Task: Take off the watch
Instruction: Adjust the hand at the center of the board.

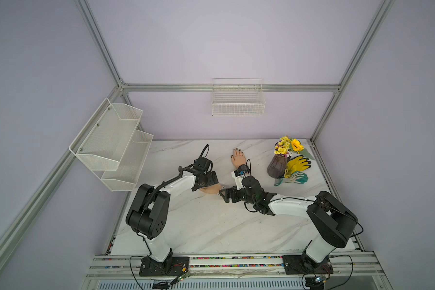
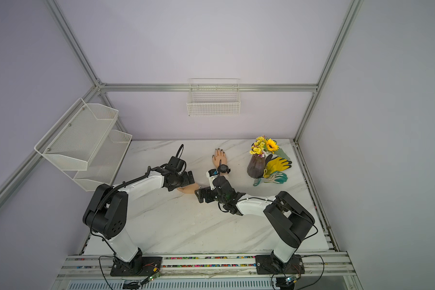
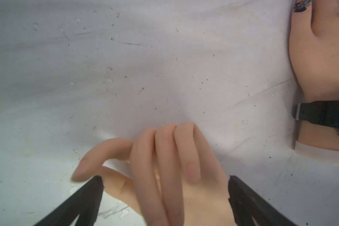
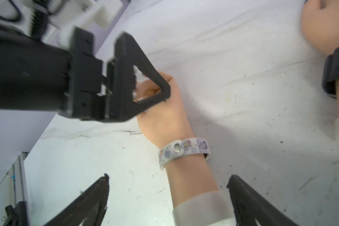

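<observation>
A black watch (image 1: 242, 167) (image 2: 222, 168) is strapped round the wrist of a mannequin hand (image 1: 237, 158) lying at the back of the table; its strap (image 3: 321, 114) (image 4: 335, 66) shows in both wrist views. A second mannequin hand (image 1: 211, 188) (image 4: 164, 117) lies nearer, with a white printed band with a metal snap (image 4: 184, 150) on its wrist. My left gripper (image 3: 165, 182) (image 1: 210, 184) stands open astride that hand's curled fingers, its jaws apart from the skin on both sides. My right gripper (image 4: 168, 180) (image 1: 222, 194) is open over its forearm, holding nothing.
A dark vase of yellow flowers (image 1: 278, 167) and yellow and green gloves (image 1: 296, 167) lie right of the watch. A white wire basket (image 1: 237, 101) hangs on the back wall. A white mesh shelf (image 1: 111, 143) hangs at the left.
</observation>
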`<state>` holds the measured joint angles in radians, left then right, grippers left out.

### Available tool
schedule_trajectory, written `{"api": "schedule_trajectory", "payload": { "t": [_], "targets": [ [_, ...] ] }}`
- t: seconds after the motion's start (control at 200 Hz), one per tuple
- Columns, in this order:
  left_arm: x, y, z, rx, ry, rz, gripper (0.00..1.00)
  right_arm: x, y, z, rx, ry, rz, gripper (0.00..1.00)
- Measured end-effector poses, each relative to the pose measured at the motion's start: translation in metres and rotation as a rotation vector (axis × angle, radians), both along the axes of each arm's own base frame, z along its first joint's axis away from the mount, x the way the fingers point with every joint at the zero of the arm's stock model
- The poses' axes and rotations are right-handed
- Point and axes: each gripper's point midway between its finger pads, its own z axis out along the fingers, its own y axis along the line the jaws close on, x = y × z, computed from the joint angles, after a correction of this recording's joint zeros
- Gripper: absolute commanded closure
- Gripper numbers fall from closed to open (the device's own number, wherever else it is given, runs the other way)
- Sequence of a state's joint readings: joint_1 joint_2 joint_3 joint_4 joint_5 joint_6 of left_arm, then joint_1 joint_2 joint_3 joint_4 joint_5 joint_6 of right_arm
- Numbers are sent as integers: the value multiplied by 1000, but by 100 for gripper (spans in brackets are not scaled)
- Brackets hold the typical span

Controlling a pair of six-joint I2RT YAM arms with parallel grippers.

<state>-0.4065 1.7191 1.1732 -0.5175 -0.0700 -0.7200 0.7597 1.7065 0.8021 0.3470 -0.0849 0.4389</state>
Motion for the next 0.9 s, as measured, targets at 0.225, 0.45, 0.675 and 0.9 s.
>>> {"api": "schedule_trajectory", "payload": {
  "t": [0.225,0.45,0.675,0.9],
  "targets": [
    [-11,13,85,-62,-157,13,0,5,0,-31,-70,25,-2,19],
    [-67,31,111,-177,-242,59,0,2,7,-36,-66,40,27,51],
    [-124,21,23,-397,-55,132,0,-27,32,-35,-2,110,71,57],
    [-133,7,-13,-582,16,208,0,-58,55,-33,122,262,70,57]
  ]
}}
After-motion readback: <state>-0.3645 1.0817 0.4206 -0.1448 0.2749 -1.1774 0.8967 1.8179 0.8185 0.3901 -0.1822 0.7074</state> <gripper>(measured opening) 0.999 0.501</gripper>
